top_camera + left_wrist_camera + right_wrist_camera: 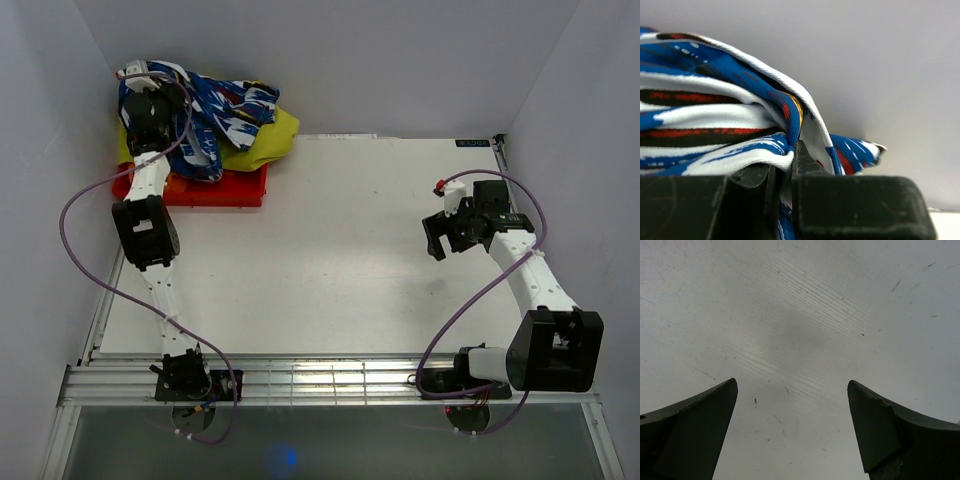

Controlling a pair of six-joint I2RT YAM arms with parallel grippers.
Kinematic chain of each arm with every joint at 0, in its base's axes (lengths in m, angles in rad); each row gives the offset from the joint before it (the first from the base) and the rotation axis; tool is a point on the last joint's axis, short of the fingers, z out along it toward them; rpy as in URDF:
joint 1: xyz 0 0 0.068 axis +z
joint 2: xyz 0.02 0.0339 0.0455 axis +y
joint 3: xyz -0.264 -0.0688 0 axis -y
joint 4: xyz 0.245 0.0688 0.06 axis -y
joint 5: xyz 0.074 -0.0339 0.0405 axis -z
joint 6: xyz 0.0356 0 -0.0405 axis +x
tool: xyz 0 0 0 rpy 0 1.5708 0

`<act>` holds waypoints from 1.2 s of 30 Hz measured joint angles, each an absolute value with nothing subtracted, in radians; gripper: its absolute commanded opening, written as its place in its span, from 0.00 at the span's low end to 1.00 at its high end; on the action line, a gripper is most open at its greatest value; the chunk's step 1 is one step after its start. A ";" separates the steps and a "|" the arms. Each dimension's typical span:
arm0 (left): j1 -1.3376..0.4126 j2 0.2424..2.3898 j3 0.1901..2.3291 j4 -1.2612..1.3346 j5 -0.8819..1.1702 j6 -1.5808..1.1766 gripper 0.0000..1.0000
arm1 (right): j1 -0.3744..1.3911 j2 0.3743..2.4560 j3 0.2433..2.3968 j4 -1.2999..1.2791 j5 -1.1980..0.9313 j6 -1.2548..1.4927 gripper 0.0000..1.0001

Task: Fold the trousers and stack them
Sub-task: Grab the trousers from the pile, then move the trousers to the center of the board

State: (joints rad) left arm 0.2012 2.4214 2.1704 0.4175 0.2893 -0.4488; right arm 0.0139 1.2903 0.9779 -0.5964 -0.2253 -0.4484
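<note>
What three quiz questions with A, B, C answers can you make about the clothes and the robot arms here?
1. Where do the trousers lie?
A) at the table's far left corner
B) in its middle
C) at its near right edge

2. What colour is the garment just under them?
A) pink
B) grey
C) yellow-green

3. How is the right end effector?
A) shut on a sock
B) open and empty
C) gripping the trousers

Answers:
1 A: the top view shows them heaped in that corner.
2 C: yellow-green fabric pokes out beneath the blue print.
3 B: its wrist view shows it spread wide over bare table.
</note>
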 measured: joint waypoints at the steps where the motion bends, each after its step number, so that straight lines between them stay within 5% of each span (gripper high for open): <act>1: 0.201 2.392 2.150 0.413 0.306 -0.453 0.00 | 0.014 1.289 0.979 -0.596 -0.229 -0.448 0.95; 12: 0.128 1.959 2.000 0.334 0.496 -0.469 0.00 | 0.014 1.198 0.989 -0.598 -0.254 -0.448 0.92; 21: -0.139 1.679 1.872 0.239 0.611 -0.424 0.00 | 0.014 1.152 1.037 -0.606 -0.273 -0.447 0.91; 30: -0.432 1.724 1.695 -0.191 0.715 -0.214 0.00 | 0.014 1.118 1.065 -0.678 -0.342 -0.476 0.92; 31: -0.451 1.766 1.696 -0.255 0.716 -0.185 0.04 | 0.014 1.118 1.065 -0.693 -0.345 -0.482 0.93; 32: -0.466 1.815 1.699 -0.320 0.714 -0.160 0.23 | 0.014 1.119 1.065 -0.708 -0.350 -0.488 0.93; 36: -0.487 2.020 1.706 -0.532 0.694 -0.079 0.57 | 0.014 1.142 1.065 -0.770 -0.384 -0.507 0.94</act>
